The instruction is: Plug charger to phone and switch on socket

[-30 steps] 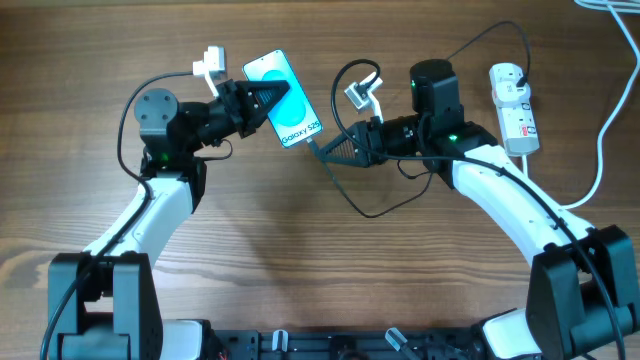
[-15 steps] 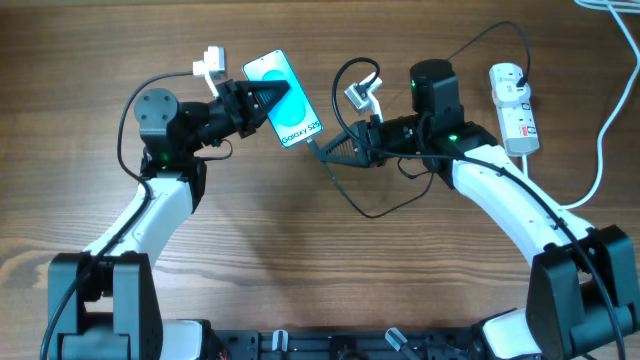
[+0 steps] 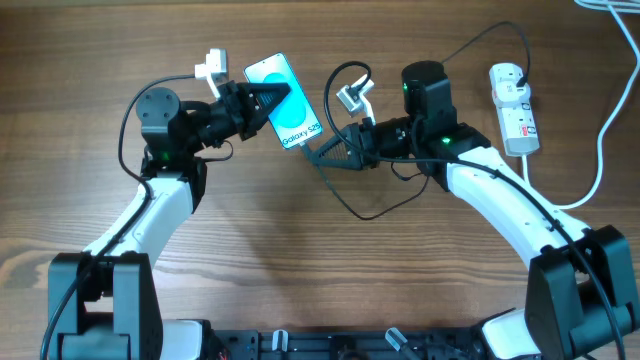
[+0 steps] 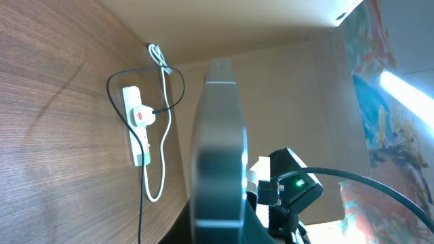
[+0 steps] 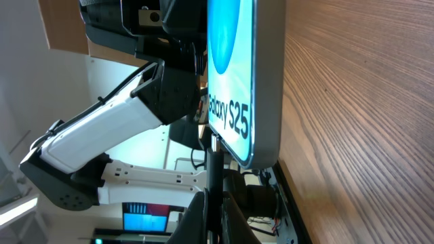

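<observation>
From overhead, your left pincer [image 3: 262, 99] is clamped on the phone [image 3: 290, 118] above the desk [image 3: 300, 270], the right pincer [image 3: 314, 155] is closed on the charger [image 3: 366, 214] plug at the phone's lower end and the socket [image 3: 513, 108] lies far right, while the left wrist sees the phone edge-on and the right wrist shows the plug just beside the "Galaxy S25" end.

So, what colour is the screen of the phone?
Bright turquoise; the phone shows its screen best in the overhead view.

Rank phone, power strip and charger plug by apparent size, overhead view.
1. phone and power strip, about alike; the left gripper hides part of the phone.
2. charger plug, smallest, pinched in the right gripper.
</observation>
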Available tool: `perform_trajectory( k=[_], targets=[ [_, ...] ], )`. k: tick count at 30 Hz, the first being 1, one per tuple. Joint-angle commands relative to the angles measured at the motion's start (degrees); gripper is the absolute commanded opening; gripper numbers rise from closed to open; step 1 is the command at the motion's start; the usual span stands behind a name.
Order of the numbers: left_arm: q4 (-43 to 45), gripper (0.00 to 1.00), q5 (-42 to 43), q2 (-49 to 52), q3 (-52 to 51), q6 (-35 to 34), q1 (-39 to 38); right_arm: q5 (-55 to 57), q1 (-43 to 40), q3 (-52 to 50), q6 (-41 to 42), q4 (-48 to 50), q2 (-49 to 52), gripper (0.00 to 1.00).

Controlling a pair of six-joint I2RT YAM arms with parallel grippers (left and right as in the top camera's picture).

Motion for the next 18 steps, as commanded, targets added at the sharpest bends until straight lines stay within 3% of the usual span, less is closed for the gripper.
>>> perform_trajectory(
  k=[1,18],
  targets=[
    [0.8,0.04,-0.3,-0.3,0.6,0.1,0.1,0.8,0.2,0.0,0.7,0.2,-0.7,0.04],
    [0.8,0.04,0.3,-0.3,0.6,-1.7,1.7,2.2,0.1,0.0,1.6,0.1,-0.7,0.04]
  ],
)
